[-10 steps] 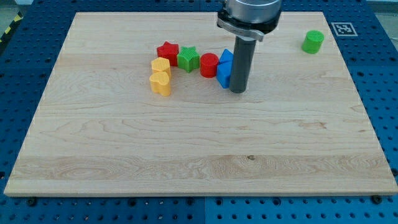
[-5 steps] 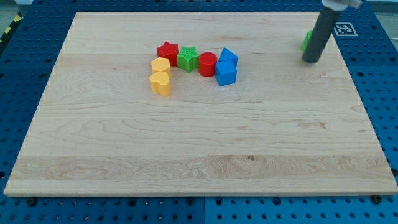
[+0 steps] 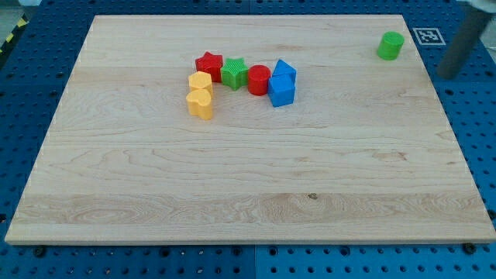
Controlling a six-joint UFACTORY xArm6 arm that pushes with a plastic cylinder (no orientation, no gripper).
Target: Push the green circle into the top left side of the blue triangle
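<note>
The small green circle block (image 3: 391, 46) stands alone near the top right corner of the pale wooden desk (image 3: 232, 186), well apart from the cluster left of centre. In that cluster the blue triangle block (image 3: 284, 70) sits just above a blue cube (image 3: 281, 91), with a red cylinder (image 3: 260, 80) touching their left side, then a green star (image 3: 235, 73), a red star (image 3: 208, 65) and two yellow blocks (image 3: 200, 94) curving down to the view's left.

My tip (image 3: 448, 74) hangs blurred at the view's right edge, beyond the desk's border, to the right of and below the green circle and not touching it. As an end effector it is a bare rod, with nothing to open or close and nothing held.

To do this step well, I judge the tip should settle on the circle's right side, slightly above its centre line. The push should then run leftward along a line higher than the triangle, curving down late, so the circle meets the triangle's upper left face. Steady, centred contact matters, since a round block slips off sideways easily.
</note>
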